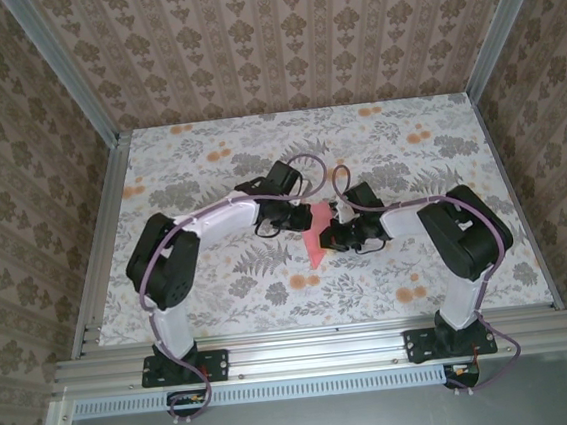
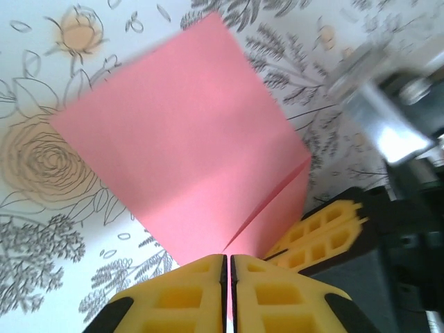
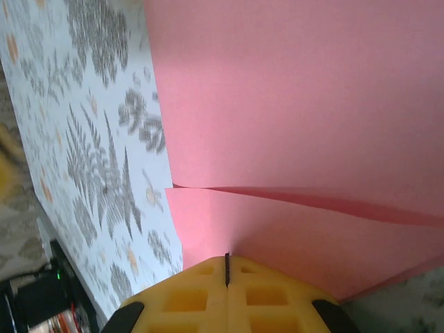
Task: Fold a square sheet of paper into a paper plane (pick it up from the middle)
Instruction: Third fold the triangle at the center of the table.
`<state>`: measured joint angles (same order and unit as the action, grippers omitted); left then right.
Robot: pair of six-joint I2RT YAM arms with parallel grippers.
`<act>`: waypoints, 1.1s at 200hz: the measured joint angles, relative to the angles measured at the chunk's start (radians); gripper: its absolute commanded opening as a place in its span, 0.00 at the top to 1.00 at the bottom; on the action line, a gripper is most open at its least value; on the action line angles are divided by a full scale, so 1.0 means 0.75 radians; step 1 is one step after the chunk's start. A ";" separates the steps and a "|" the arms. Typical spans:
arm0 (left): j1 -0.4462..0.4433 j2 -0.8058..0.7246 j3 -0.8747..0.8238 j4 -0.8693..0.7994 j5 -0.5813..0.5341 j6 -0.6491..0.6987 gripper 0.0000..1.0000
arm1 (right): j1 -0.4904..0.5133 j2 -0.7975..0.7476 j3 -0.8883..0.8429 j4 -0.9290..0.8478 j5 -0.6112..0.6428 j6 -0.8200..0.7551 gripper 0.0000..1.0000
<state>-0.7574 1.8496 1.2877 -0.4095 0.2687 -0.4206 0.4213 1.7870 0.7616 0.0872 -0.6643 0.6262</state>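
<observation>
Two black-and-white robot arms reach inward over a worktop covered in a grey and orange floral print, and they meet near its middle. On the left, the left end effector has its yellow padded fingers slightly apart. A lower corner of the thin salmon pink sheet of paper shows through the gap between them, but the end effector is above the paper, holding nothing.

Between the arms, the sheet of paper lies on the worktop and is partly folded. The left wrist view shows a diagonal crease with one flap lying over another, and from above the paper reads as a narrow shape tapering towards the near edge.

On the right, the right end effector is closed, its yellow pads clamped on the sheet's edge just below an overlapping flap.

The work looks mid-fold, with the dart started but not finished. The next move probably calls for one end effector to anchor the paper while the other lets go, takes a free edge and brings it to the centre crease without slipping.
</observation>
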 measured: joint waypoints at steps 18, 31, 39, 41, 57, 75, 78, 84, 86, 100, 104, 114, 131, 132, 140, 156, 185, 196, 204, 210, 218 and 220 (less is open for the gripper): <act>0.000 -0.047 -0.025 0.019 0.013 -0.028 0.87 | 0.004 -0.018 -0.010 -0.057 -0.030 -0.045 0.94; -0.003 -0.052 -0.037 0.032 0.031 -0.041 0.87 | 0.007 -0.029 -0.010 -0.087 -0.035 -0.069 0.92; -0.004 -0.050 -0.046 0.035 0.042 -0.045 0.87 | 0.007 -0.039 -0.010 -0.098 -0.035 -0.073 0.91; -0.006 -0.049 -0.048 0.035 0.045 -0.046 0.87 | 0.007 -0.041 -0.010 -0.100 -0.035 -0.074 0.91; -0.014 -0.043 -0.062 0.036 0.069 -0.049 0.87 | 0.007 -0.069 -0.010 -0.105 -0.035 -0.069 0.87; -0.028 -0.030 -0.069 0.037 0.092 -0.050 0.84 | 0.007 -0.115 -0.010 -0.095 -0.033 -0.037 0.86; -0.028 -0.027 -0.069 0.037 0.096 -0.050 0.84 | 0.007 -0.123 -0.011 -0.090 -0.033 -0.035 0.86; -0.032 -0.021 -0.070 0.037 0.101 -0.050 0.84 | 0.007 -0.140 -0.014 -0.075 -0.032 -0.018 0.86; -0.033 -0.020 -0.070 0.037 0.102 -0.049 0.84 | 0.007 -0.146 -0.015 -0.070 -0.032 -0.010 0.86; -0.037 -0.014 -0.078 0.036 0.108 -0.048 0.79 | 0.007 -0.178 -0.027 -0.039 -0.027 0.024 0.87; -0.037 -0.013 -0.080 0.036 0.110 -0.049 0.78 | 0.007 -0.185 -0.032 -0.030 -0.025 0.036 0.87; -0.037 -0.013 -0.085 0.035 0.116 -0.047 0.77 | 0.007 -0.199 -0.045 -0.015 -0.018 0.054 0.87; -0.036 -0.013 -0.091 0.036 0.130 -0.048 0.71 | 0.007 -0.211 -0.078 0.004 0.001 0.081 0.88; -0.037 -0.013 -0.091 0.037 0.131 -0.048 0.71 | 0.007 -0.211 -0.081 0.004 0.002 0.083 0.88; -0.037 -0.013 -0.094 0.037 0.138 -0.047 0.71 | 0.007 -0.212 -0.097 0.010 0.007 0.093 0.88; -0.037 -0.013 -0.100 0.035 0.148 -0.046 0.70 | 0.007 -0.212 -0.122 0.016 0.008 0.113 0.88; -0.037 0.007 -0.100 0.035 0.182 -0.038 0.73 | 0.010 -0.212 -0.130 0.033 0.008 0.130 0.88; -0.037 0.020 -0.100 0.031 0.194 -0.035 0.75 | 0.012 -0.212 -0.130 0.039 0.008 0.138 0.88; -0.037 0.025 -0.100 0.027 0.202 -0.030 0.77 | 0.012 -0.212 -0.130 0.041 0.008 0.141 0.88; -0.037 0.028 -0.100 0.024 0.208 -0.025 0.80 | 0.012 -0.212 -0.130 0.044 0.009 0.143 0.88; -0.037 0.029 -0.099 0.016 0.212 -0.013 0.84 | 0.012 -0.212 -0.130 0.049 0.008 0.146 0.88; -0.037 0.029 -0.099 0.015 0.212 -0.014 0.85 | 0.012 -0.212 -0.130 0.050 0.008 0.148 0.88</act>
<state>-0.7849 1.8713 1.2133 -0.3981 0.4278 -0.4313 0.4301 1.6283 0.6643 0.1246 -0.6582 0.7368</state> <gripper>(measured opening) 0.206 0.117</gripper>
